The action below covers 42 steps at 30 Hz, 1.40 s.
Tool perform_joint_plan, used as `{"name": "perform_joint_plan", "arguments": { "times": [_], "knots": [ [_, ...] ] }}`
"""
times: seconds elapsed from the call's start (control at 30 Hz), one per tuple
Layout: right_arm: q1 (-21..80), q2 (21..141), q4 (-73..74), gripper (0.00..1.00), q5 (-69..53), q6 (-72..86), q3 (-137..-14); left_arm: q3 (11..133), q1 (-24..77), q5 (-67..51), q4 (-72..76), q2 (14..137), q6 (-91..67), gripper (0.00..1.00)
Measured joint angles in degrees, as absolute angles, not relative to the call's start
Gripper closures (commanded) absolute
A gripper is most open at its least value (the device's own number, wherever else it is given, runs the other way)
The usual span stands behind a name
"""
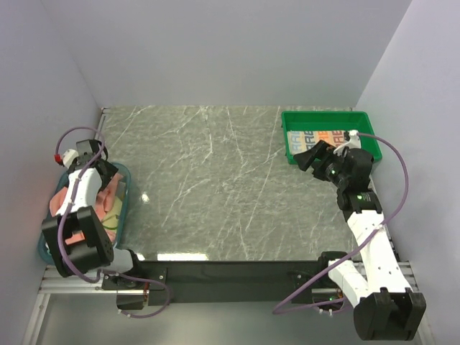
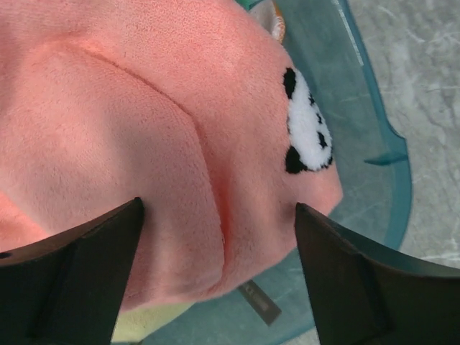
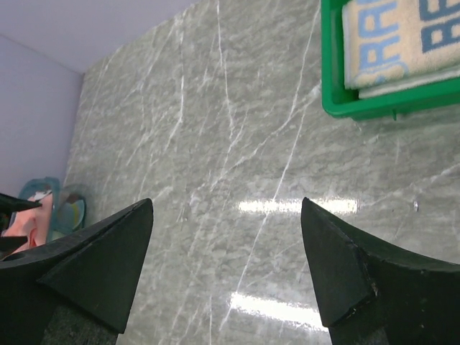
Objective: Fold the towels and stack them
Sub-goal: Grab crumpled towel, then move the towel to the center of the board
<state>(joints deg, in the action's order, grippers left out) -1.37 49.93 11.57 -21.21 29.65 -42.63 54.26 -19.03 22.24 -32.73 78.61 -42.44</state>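
Pink towel (image 1: 60, 202), lower left, is straddled, evidently for pickup, by the wide-open, empty left end effector (image 2: 219, 208); right end effector (image 3: 226, 208) is likewise spread, empty.

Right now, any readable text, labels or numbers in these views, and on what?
"BR...", a partial guess: large blue block letters on the cream soft towel in the green plastic tray; tilted and cut off by the frame, no whole word readable.
No text: the salmon-pink towel carries only a black-and-white panda emblem.
Unreadable: small grey tag inside the translucent blue basket, too blurred.
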Motion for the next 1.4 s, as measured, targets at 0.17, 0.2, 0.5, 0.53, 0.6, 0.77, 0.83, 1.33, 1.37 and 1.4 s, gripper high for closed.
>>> {"name": "perform_joint_plan", "arguments": {
  "times": [0.17, 0.2, 0.5, 0.53, 0.6, 0.77, 0.83, 1.33, 1.37, 1.4],
  "knots": [
    [-1.4, 49.9, 11.7, 0.11, -21.3, 29.8, -40.8, 53.7, -19.9, 20.9, -31.9, 80.1, -42.0, 0.66],
    [-1.4, 49.9, 12.0, 0.11, -21.3, 29.8, -40.6, 53.6, -19.9, 20.8, -31.9, 79.9, -41.8, 0.74],
    [-1.2, 49.6, 12.9, 0.12, -21.1, 29.8, -40.4, 54.1, -19.1, 21.6, -33.3, 75.6, -41.2, 0.99],
    [-1.1, 49.5, 12.9, 0.13, -21.1, 29.8, -40.4, 54.7, -18.4, 22.4, -34.1, 74.7, -41.2, 0.99],
    [-1.0, 49.5, 12.9, 0.13, -21.1, 30.0, -40.4, 57.4, -15.4, 24.6, -35.9, 72.7, -41.2, 0.99],
    [-0.9, 49.5, 13.2, 0.13, -21.2, 30.0, -40.4, 72.8, -4.9, 30.1, -40.4, 72.8, -41.7, 0.98],
    [-0.8, 49.3, 13.4, 0.13, -21.1, 30.0, -40.4, 80.2, -0.6, 31.9, -42.4, 74.3, -41.9, 0.99],
    [1.3, 45.6, 13.6, 0.14, -21.4, 28.0, -39.9, 109.4, 35.5, 24.8, -39.8, 91.9, -36.7, 0.83],
    [1.8, 45.2, 13.8, 0.14, -21.0, 27.6, -39.9, 105.2, 37.0, 24.0, -37.8, 90.8, -36.4, 0.8],
    [2.3, 44.9, 14.0, 0.14, -20.6, 27.3, -39.9, 100.4, 38.8, 22.8, -36.9, 89.6, -35.9, 0.75]
  ]
}}
